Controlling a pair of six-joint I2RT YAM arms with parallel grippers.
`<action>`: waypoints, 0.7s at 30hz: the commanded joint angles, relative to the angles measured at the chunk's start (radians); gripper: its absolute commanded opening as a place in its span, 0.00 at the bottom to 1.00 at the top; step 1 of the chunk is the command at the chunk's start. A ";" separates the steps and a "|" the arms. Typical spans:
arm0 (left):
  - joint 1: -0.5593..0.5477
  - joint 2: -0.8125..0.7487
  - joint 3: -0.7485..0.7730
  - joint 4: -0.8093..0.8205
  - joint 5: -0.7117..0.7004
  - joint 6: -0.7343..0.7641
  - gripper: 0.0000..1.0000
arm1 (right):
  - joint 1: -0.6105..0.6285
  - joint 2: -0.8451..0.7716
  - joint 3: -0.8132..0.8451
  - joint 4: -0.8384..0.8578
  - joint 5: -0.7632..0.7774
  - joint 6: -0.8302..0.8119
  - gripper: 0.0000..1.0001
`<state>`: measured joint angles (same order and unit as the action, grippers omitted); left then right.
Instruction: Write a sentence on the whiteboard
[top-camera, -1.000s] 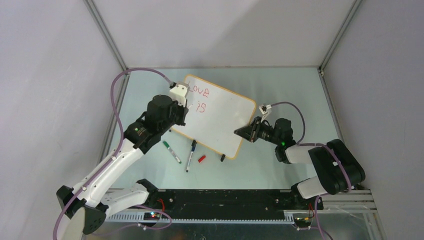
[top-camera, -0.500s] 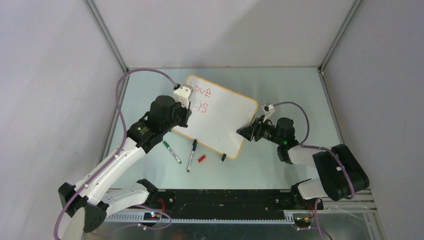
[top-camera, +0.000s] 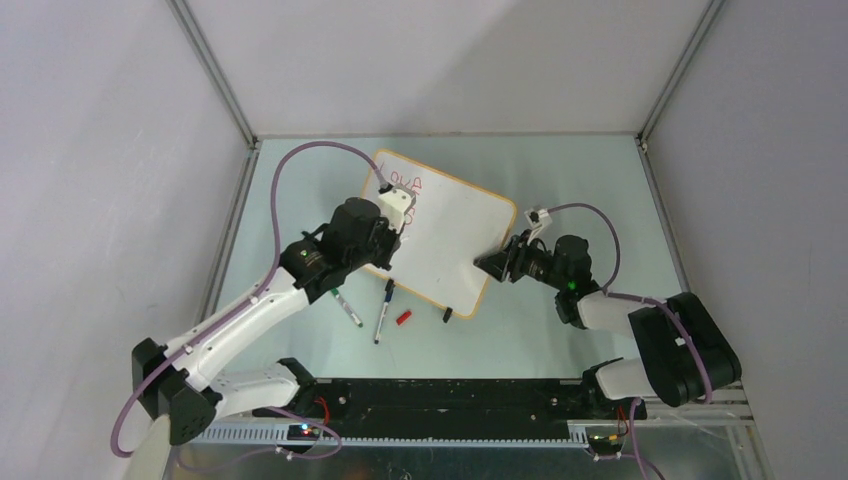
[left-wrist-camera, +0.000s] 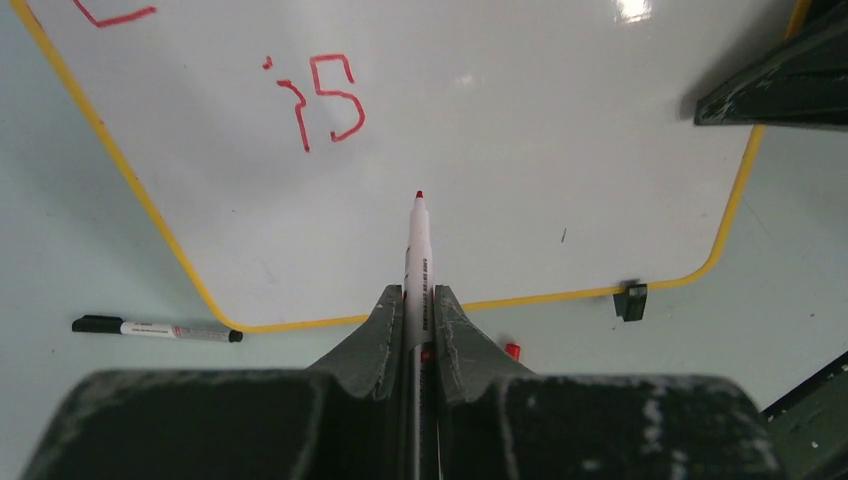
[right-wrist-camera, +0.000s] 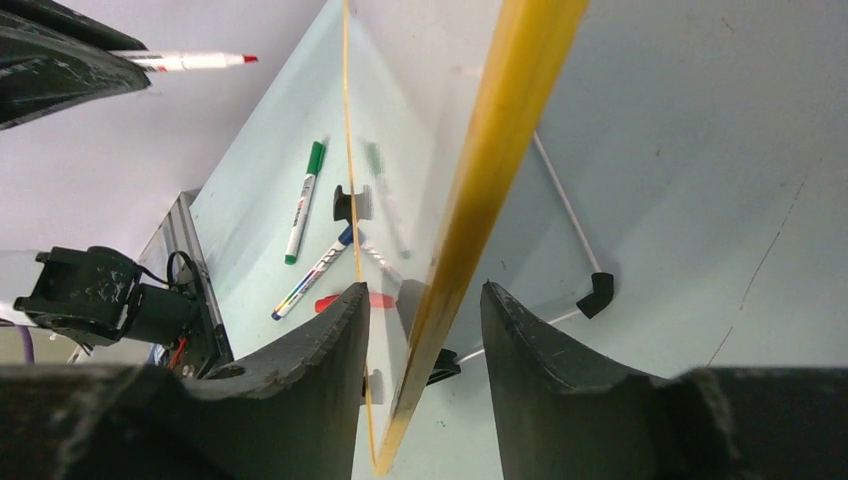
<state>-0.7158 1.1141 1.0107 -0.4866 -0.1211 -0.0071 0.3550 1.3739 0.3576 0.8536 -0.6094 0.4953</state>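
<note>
The whiteboard (top-camera: 455, 235) stands tilted on the table, its thin orange frame showing in the left wrist view (left-wrist-camera: 520, 130). The red sentence reads "Love" (top-camera: 405, 183), partly hidden by my left arm, and "is" (left-wrist-camera: 322, 100) beneath it. My left gripper (top-camera: 397, 222) (left-wrist-camera: 419, 292) is shut on a red marker (left-wrist-camera: 418, 250), whose tip points at blank board below "is". I cannot tell whether the tip touches. My right gripper (top-camera: 497, 263) (right-wrist-camera: 425, 290) is open, its jaws either side of the board's right edge (right-wrist-camera: 500, 130) with gaps.
On the table before the board lie a green marker (top-camera: 349, 310) (right-wrist-camera: 303, 200), a dark-capped marker (top-camera: 382, 310) (left-wrist-camera: 155, 328) and a red cap (top-camera: 403, 318) (left-wrist-camera: 512, 350). A black clip foot (top-camera: 446, 314) (left-wrist-camera: 630, 300) holds the board's lower edge. Grey walls enclose the table.
My left gripper has moved right and nearer with the marker, from the board's left side to over the area below "is". The right gripper shifted slightly right, staying at the board's edge.
</note>
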 joint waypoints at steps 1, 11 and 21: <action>-0.007 0.025 0.071 -0.048 -0.007 0.015 0.00 | -0.014 -0.049 -0.011 0.023 0.000 -0.010 0.46; -0.007 -0.031 -0.006 -0.026 0.006 -0.029 0.00 | -0.026 -0.067 -0.039 0.049 -0.009 0.014 0.22; -0.008 -0.036 -0.031 -0.010 -0.015 -0.044 0.00 | -0.027 -0.053 -0.039 0.063 -0.019 0.023 0.00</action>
<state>-0.7197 1.0996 0.9806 -0.5350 -0.1215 -0.0288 0.3328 1.3170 0.3237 0.8791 -0.6479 0.5690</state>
